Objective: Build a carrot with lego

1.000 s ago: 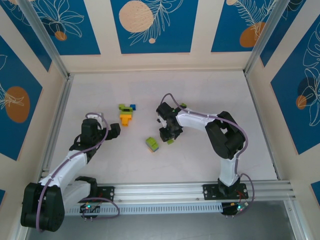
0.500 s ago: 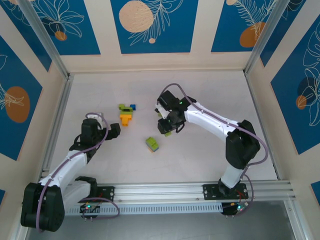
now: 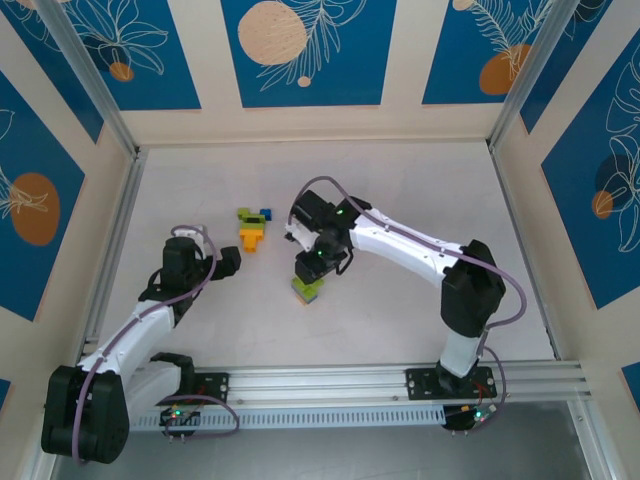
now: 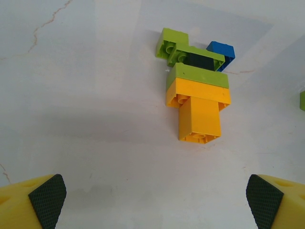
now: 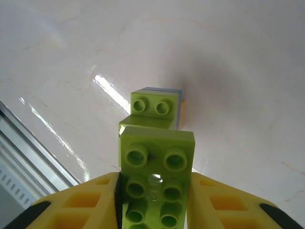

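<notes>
Right end effector (image 5: 153,202) pinching lime brick (image 5: 156,152); I'd square it over the small stack (image 5: 155,106), then press straight down.

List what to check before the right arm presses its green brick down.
1. Grip: right hand shut on green brick: ok.
2. Aim: green brick roughly in line with small stack in the wrist view; exact stud match: cannot tell.
3. Contact between green brick and small stack: cannot tell.
4. Spare arm: left hand open and empty: ok.
5. Orange assembly lies apart from both hands: ok.
</notes>
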`<state>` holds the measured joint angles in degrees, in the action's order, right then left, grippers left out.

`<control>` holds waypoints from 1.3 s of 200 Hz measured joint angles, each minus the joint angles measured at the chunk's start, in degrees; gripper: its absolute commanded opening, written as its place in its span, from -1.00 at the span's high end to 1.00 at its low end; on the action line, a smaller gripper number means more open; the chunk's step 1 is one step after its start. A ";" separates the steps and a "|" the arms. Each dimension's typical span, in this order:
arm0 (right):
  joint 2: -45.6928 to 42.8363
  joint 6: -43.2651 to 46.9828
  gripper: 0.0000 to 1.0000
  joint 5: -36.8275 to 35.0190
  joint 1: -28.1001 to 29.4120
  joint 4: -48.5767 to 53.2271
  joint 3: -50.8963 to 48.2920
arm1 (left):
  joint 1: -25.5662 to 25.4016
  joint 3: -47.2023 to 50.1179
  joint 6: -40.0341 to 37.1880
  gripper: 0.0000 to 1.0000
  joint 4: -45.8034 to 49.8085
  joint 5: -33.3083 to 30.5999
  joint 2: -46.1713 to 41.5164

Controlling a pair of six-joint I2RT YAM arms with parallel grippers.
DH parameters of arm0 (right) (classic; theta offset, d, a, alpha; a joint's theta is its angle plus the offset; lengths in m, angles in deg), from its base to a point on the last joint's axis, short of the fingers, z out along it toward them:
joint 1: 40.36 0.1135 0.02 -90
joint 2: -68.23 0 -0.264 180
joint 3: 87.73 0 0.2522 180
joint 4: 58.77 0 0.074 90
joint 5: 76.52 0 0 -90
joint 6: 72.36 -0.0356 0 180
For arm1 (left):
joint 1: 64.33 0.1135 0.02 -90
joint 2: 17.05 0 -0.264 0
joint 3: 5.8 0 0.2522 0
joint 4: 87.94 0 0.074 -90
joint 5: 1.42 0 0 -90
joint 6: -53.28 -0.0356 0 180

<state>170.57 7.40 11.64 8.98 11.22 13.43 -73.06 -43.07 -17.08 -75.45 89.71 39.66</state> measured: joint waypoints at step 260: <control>5.84 -0.11 0.30 0.70 2.29 1.29 4.81 | 0.00 0.00 0.00 -0.99 0.00 0.00 0.00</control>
<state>176.41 7.29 12.33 11.28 12.51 18.23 -73.06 -43.07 -17.08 -75.45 89.71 39.66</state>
